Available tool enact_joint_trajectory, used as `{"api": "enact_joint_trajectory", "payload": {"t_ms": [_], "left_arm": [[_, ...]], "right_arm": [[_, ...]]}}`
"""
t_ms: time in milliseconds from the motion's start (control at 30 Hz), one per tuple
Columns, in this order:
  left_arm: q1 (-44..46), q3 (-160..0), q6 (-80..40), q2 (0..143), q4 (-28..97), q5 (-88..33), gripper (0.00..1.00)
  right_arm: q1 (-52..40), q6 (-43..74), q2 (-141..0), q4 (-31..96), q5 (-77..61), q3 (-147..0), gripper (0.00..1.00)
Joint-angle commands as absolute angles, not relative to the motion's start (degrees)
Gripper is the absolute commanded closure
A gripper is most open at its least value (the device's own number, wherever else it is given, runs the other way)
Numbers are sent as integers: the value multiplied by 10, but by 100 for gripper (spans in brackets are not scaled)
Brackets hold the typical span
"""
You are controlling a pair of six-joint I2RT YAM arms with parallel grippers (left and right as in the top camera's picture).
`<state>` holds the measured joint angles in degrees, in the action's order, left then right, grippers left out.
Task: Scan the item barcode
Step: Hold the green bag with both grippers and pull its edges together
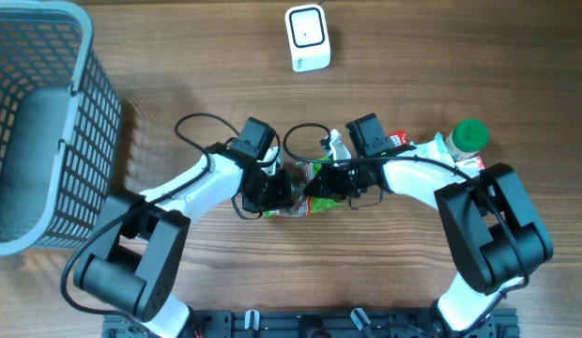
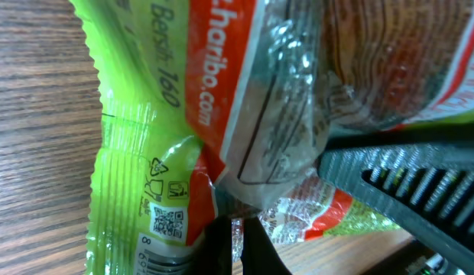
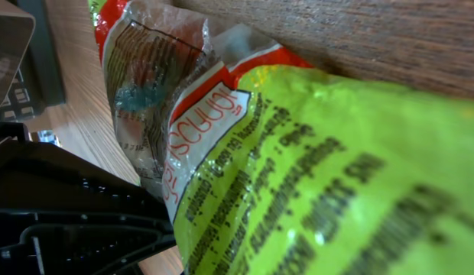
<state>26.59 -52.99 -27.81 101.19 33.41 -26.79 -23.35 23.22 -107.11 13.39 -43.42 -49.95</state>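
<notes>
1. Left claw (image 1: 272, 192) is closed tight on the candy bag (image 1: 302, 180). In the left wrist view its dark fingers (image 2: 215, 248) pinch a crinkled fold of the bag's film at the bottom of the frame.
2. Right claw (image 1: 330, 183) meets the same bag from the other side, also closed on it. In its own wrist view the green wrapper fills much of the frame, and the dark fingers show at the lower left.
3. The candy bag sits between the two claws, over the middle of the table (image 1: 413, 56) on the side near the robot. It is bright green with a red band, white lettering and a clear window showing the sweets.
4. In the left wrist view a small QR code (image 2: 167, 221) is printed on the green edge of the bag. The top of a barcode (image 2: 164, 265) shows just below it, cut off by the frame.
5. A white boxy scanner (image 1: 307, 38) stands at the far edge of the table, well apart from the bag.
6. A grey mesh basket (image 1: 84, 84) takes up the far left corner.
7. A green-capped bottle (image 1: 470, 134) lies beside the right arm, to the robot's right.
</notes>
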Motion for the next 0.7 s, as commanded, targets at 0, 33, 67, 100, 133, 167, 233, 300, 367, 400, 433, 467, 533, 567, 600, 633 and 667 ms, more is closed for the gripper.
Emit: {"api": "enact_joint_trajectory", "payload": {"t_ms": [0, 33, 67, 100, 133, 167, 233, 300, 367, 400, 433, 467, 533, 567, 600, 633, 667], "left_arm": [[266, -516, -270, 1048, 369, -172, 96], [263, -517, -267, 1045, 370, -169, 96], [256, -520, -262, 1035, 370, -166, 96], [250, -522, -261, 1027, 372, -161, 96], [242, -527, -261, 1014, 376, -150, 96], [232, -531, -261, 1001, 378, -133, 96], [212, -533, -262, 973, 380, -88, 96], [195, -533, -274, 953, 388, -43, 96], [183, -533, -274, 946, 397, -29, 96], [176, -533, -274, 945, 404, -36, 96], [173, -533, -274, 946, 406, -51, 96], [174, -533, -274, 946, 407, -64, 96], [175, -533, -274, 946, 402, -88, 96], [176, -533, -274, 946, 397, -99, 96], [176, -533, -274, 946, 385, -116, 96], [176, -533, -274, 946, 372, -130, 96], [175, -533, -274, 946, 358, -147, 96]], "right_arm": [[-231, 225, -1065, 137, -405, -498, 96], [-231, 225, -1065, 137, -403, -497, 96], [-231, 225, -1065, 139, -400, -497, 96], [-231, 225, -1065, 140, -399, -497, 96], [-231, 225, -1065, 142, -398, -498, 95], [-230, 224, -1065, 145, -398, -497, 95], [-230, 224, -1065, 148, -398, -497, 95], [-230, 216, -1065, 151, -398, -498, 95], [-230, 208, -1065, 155, -393, -497, 85], [-230, 208, -1065, 159, -383, -497, 78], [-230, 209, -1065, 160, -376, -497, 73], [-230, 211, -1065, 159, -375, -497, 70], [-230, 217, -1065, 158, -375, -497, 66], [-230, 221, -1065, 158, -375, -498, 65], [-230, 222, -1065, 158, -375, -498, 64], [-230, 221, -1065, 159, -375, -498, 65], [-230, 221, -1065, 159, -375, -498, 70]]}}
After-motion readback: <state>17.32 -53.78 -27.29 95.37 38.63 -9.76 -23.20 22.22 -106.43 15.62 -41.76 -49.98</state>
